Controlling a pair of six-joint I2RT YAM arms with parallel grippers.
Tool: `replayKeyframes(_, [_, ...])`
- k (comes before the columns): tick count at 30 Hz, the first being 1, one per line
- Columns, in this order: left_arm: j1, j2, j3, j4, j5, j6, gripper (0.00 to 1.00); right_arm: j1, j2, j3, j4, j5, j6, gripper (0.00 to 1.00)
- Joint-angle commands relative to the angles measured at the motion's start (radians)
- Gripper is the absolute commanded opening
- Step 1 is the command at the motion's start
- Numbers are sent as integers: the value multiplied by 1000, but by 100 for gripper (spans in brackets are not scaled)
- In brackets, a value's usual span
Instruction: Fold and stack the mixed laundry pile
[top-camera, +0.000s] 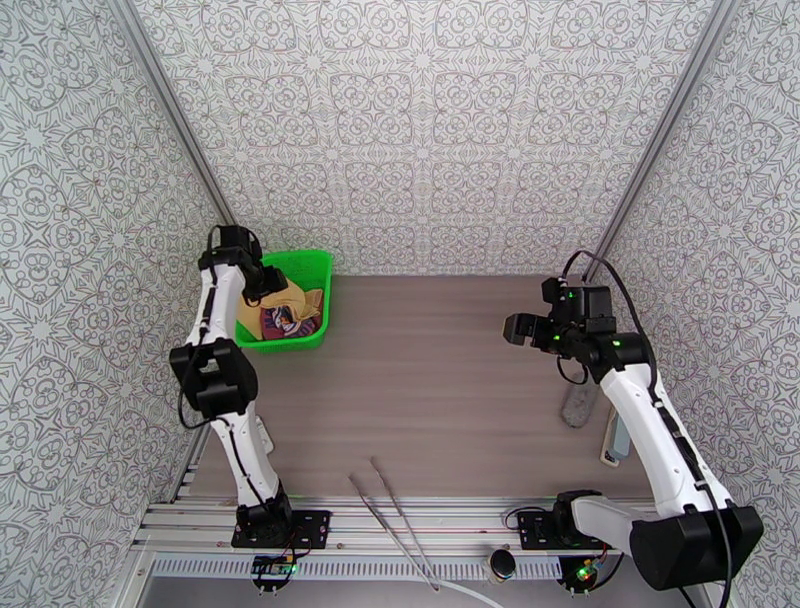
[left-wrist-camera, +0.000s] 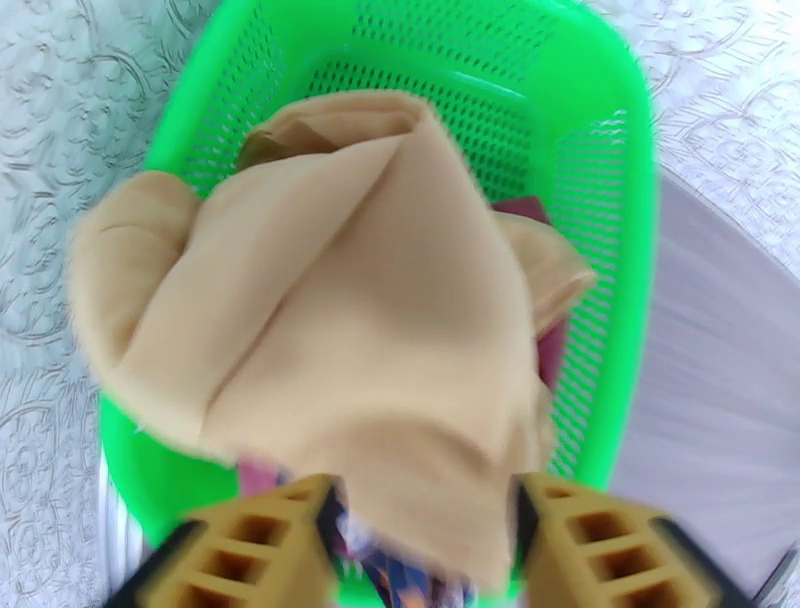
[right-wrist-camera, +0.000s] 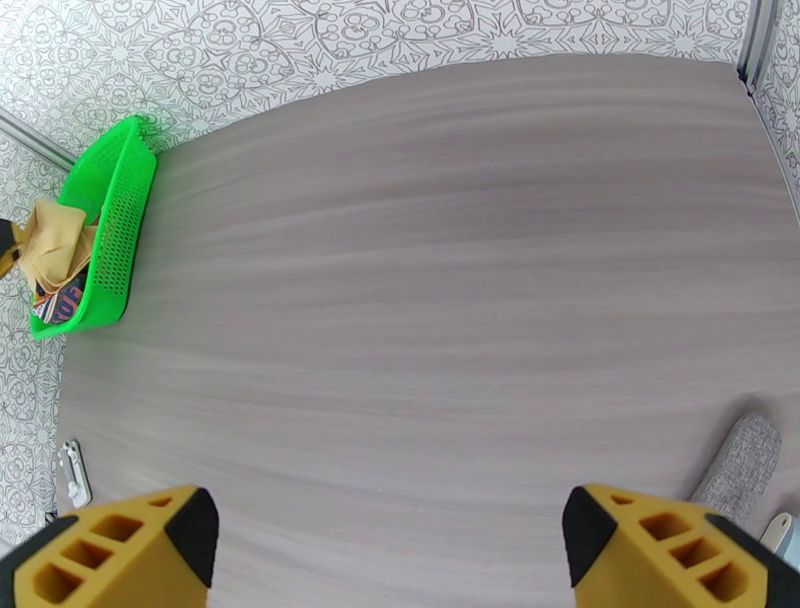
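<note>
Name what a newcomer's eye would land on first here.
The bright green basket in the far-left corner of the table, against grey patterned walls. Above it, the left hand is open over a tan cloth that bunches up out of the basket. The right hand hangs open over the wooden table.

The left arm reaches forward with a bent elbow. The left gripper points down, and its fingers stand apart over the cloth. The right arm is raised. The right gripper points toward the left side with its jaws wide apart, holding nothing.
</note>
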Motion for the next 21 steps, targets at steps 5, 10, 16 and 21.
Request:
replayKeyframes(5, [-15,-246,-359,36,170,-203,59,10,-1,-26,6,-25,-11,97])
replayKeyframes(10, [-24,-243,-492,143,217,-256,54,10,-9,-32,8,-36,-13,97])
replayKeyframes(16, [-17,-196,-480,249,214,-273,56,10,-39,-38,-8,-19,-21,97])
replayKeyframes(21, [-3,-173,-485,313,214,-288,57,10,-43,-34,-16,-15,-21,97])
